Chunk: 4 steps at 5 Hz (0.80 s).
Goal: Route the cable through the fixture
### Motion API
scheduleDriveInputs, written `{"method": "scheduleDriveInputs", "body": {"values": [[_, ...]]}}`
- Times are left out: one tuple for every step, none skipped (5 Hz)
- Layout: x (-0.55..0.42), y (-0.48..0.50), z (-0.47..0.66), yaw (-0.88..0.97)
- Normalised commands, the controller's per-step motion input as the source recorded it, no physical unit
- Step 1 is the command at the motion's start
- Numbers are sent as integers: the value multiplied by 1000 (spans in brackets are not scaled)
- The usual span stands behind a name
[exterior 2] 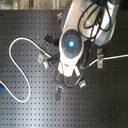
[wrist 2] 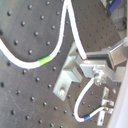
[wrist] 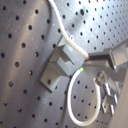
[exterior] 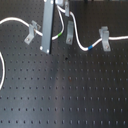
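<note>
While the robot's white arm housing with its glowing blue light [exterior 2: 70,44] is filling the middle of the second exterior view, it is hiding the pincer completely there, along with most of what lies under it. In the first exterior view the pincer [exterior: 66,11] is showing only as a light grey metal finger at the upper edge beside a grey metal bar [exterior: 47,25], too cut off to read. In both wrist views its tip is lying over the long thin white flexible cable [wrist: 74,49] at a small grey metal clip fixture [wrist: 59,67], but I cannot tell whether the jaws are closed on the cable or standing apart.

The cable is lying across the black perforated desk [exterior: 65,95]. In the first exterior view it is running from the first exterior view's left past another grey clip [exterior: 31,32], up under the bar, down in a loop, and on to a third clip [exterior: 105,38]. Its green mark [wrist 2: 45,61] is sitting on the cable near the clip, and its blue tape band [exterior: 89,48] is lying just beside the third clip. The desk's holes are blurring in every view.
</note>
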Motion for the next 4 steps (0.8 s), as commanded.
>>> {"method": "scheduleDriveInputs", "body": {"values": [[-73, -205, 167, -97], [-162, 55, 212, -77], [-201, 112, 248, -60], [-186, 179, 220, -6]]}}
